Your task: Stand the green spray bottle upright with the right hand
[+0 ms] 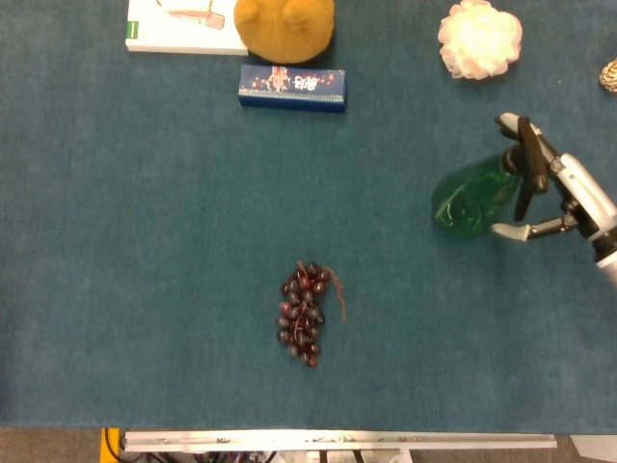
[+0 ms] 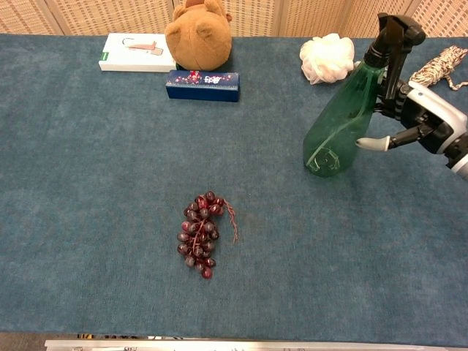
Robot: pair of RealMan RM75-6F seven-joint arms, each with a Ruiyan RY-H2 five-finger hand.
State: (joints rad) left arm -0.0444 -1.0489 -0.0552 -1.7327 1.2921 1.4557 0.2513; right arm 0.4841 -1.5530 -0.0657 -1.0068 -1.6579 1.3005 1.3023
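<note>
Green spray bottle point(image 2: 340, 124) standing on blue table point(image 2: 95, 183), right robot hand point(image 2: 424, 124) beside it, fingers spread, released

The brown plush teddy bear point(image 1: 284, 24) at the far tabletop edge is cut off by the top of the head view, as is the flat white box point(image 1: 183, 29) beside it. The coiled beige rope point(image 1: 609, 75) shows only a sliver at the right edge. The right robot hand point(image 2: 428, 124) runs off-frame; whether its fingers touch the translucent green spray bottle point(image 2: 340, 128) cannot be told.
</note>
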